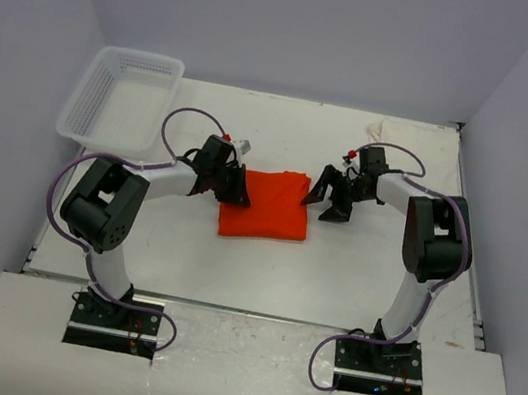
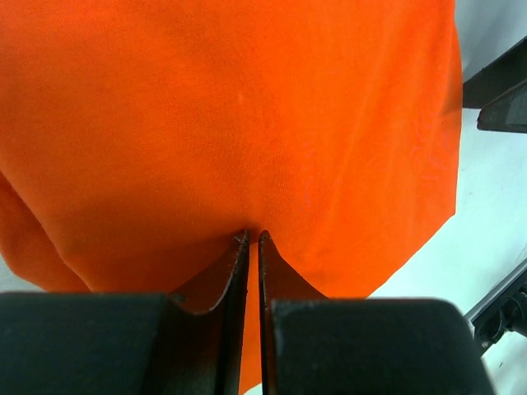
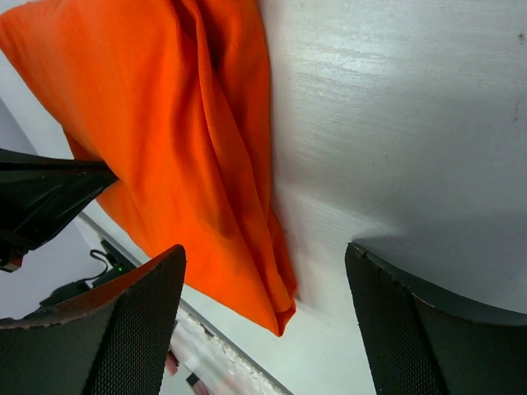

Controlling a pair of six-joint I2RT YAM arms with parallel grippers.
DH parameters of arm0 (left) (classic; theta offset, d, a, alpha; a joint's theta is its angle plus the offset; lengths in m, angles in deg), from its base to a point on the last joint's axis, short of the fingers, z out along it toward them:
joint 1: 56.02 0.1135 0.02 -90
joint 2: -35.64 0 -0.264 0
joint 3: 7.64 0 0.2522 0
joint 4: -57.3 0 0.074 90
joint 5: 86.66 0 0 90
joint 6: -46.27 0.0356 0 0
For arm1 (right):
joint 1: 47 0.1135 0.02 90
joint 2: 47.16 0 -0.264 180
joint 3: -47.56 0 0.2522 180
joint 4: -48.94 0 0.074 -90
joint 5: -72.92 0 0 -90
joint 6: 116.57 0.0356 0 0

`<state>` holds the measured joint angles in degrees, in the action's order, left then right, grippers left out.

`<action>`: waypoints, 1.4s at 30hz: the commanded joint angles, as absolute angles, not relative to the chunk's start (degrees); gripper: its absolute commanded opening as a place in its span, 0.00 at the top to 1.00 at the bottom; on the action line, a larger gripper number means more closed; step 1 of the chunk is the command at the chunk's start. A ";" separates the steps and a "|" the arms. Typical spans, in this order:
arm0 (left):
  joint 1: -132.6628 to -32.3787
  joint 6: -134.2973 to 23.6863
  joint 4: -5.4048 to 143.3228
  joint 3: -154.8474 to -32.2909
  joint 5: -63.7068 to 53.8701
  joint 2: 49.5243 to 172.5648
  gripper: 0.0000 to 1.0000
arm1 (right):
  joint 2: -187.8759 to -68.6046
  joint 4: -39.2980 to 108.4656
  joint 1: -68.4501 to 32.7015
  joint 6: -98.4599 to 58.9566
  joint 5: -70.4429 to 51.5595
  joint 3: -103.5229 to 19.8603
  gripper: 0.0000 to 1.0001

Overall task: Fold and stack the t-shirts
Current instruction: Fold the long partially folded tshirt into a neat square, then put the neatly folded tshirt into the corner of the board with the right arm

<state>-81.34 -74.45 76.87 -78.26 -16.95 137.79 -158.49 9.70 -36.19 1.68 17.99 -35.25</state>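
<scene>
Tabletop (image 1: 354, 263), left tool (image 2: 254, 237) pinching t-shirt (image 2: 247, 115), right tool (image 1: 327, 201) agape

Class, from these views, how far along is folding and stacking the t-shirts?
Done: the orange t-shirt lies folded into a compact rectangle. In hand: the left gripper is shut on its left edge; the right gripper stands open beside its right edge. Left: what looks like the cream t-shirt sits apart at the far right, so nothing is stacked yet.
</scene>
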 commanded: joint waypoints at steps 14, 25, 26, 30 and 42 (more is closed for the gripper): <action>-81.60 -72.20 77.04 -79.50 -16.26 139.35 0.91 | -157.37 9.95 -37.16 2.00 14.47 -31.59 0.21; -81.60 -72.20 77.04 -79.58 -16.61 141.28 0.91 | -161.15 8.81 -33.30 2.96 14.65 -33.96 0.21; -81.60 -72.20 76.87 -79.41 -16.96 141.46 0.91 | -161.68 8.90 -31.90 3.05 14.99 -34.13 0.21; -81.60 -72.82 75.28 -78.44 -18.28 141.37 0.91 | -164.93 10.65 -28.38 4.98 17.36 -35.45 0.21; -81.60 -72.29 75.37 -78.18 -20.12 139.96 0.90 | -165.19 16.55 -24.85 9.91 14.39 -34.57 0.43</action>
<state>-81.32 -74.03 75.82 -78.30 -18.61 140.43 -163.34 16.74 -25.11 10.23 22.40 -36.92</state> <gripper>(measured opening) 0.095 0.608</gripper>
